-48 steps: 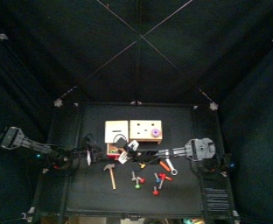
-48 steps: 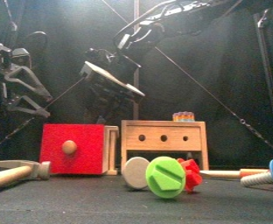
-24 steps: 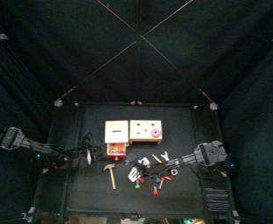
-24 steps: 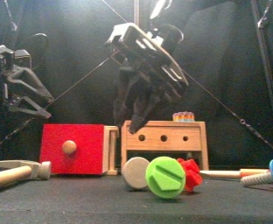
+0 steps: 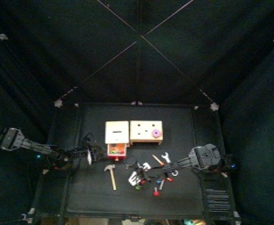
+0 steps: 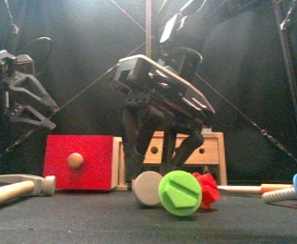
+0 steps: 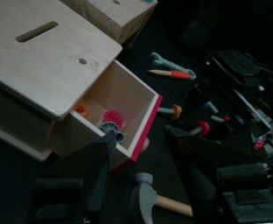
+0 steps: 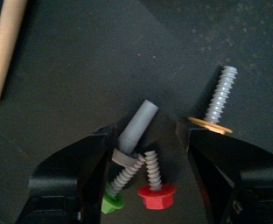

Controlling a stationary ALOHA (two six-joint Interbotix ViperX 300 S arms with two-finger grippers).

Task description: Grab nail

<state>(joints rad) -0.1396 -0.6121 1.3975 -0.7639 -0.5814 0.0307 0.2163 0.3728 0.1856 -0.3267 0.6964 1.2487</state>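
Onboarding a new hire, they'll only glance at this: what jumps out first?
The right gripper hangs large mid-frame in the front view, jaws open, just above the toy fasteners; its wrist view shows a grey nail between the jaws, beside a green screw and a red screw. Next come the green screw head in the foreground and the red drawer box at left. The left gripper rests by the open drawer.

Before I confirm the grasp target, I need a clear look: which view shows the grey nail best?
The right wrist view: the grey nail lies between the open right gripper jaws, beside two screws. From the top view it is too small to pick out; the front view shows only its round head, and the left wrist view does not show it.
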